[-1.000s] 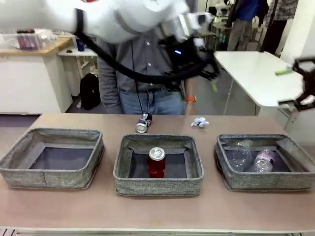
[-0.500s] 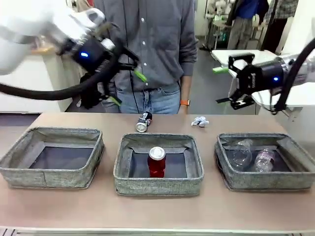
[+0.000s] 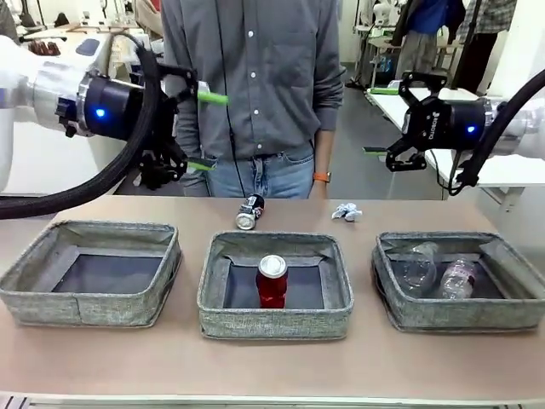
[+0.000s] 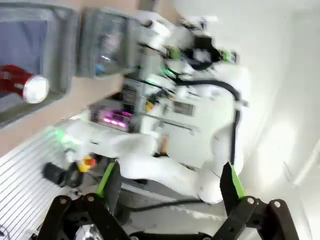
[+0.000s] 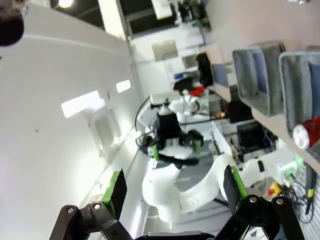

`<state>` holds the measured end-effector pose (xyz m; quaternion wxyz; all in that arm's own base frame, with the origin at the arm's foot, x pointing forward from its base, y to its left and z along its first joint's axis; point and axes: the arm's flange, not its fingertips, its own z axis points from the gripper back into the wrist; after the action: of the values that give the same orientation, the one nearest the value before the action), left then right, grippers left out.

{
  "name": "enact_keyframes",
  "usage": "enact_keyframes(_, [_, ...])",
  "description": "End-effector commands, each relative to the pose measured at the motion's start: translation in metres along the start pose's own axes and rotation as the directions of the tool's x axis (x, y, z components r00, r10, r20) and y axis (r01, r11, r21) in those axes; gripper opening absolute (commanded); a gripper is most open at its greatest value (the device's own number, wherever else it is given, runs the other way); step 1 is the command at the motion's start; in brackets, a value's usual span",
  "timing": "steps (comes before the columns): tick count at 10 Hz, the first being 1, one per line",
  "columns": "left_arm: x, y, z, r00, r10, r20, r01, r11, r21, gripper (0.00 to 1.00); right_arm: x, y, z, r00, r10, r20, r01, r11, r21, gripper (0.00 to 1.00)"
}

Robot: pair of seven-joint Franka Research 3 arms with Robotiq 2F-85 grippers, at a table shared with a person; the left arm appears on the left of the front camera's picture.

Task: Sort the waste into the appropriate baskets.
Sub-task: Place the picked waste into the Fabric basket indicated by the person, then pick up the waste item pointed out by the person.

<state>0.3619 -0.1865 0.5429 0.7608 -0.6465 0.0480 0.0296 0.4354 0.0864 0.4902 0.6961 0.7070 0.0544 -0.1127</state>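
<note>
The left end effector [image 3: 207, 131] and right end effector [image 3: 379, 120] are hanging released, empty. The crushed dark blue-black can [image 3: 249, 211] and crumpled white paper wad [image 3: 345, 210] are lying at the tan worktop's [image 3: 128, 358] 12 o'clock edge; the sideways can may roll away when pinched.

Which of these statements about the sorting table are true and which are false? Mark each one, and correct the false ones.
1. The red soda can stands upright in the middle basket. True.
2. The crushed dark can is in a basket too. False: it lies on the table, behind the middle basket.
3. The left pincer grips the paper wad. False: it is open, holding nothing, above the table; the wad lies on the table.
4. The clear plastic bottle lies in the right basket. True.
</note>
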Motion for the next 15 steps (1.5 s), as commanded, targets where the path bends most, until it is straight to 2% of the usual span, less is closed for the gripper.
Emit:
enact_keyframes(1, [0.0008,-0.0062,0.0003,0.999,0.011,0.053,-0.018,0.991,0.129,1.0,-0.0047,0.0023,-0.0044,0.999,0.003,-0.045,-0.003,1.0,0.008,1.0])
enact_keyframes(15, [0.0008,-0.0062,0.0003,0.999,0.011,0.053,-0.018,0.991,0.129,1.0,-0.0047,0.0023,-0.0044,0.999,0.003,-0.045,-0.003,1.0,0.008,1.0])
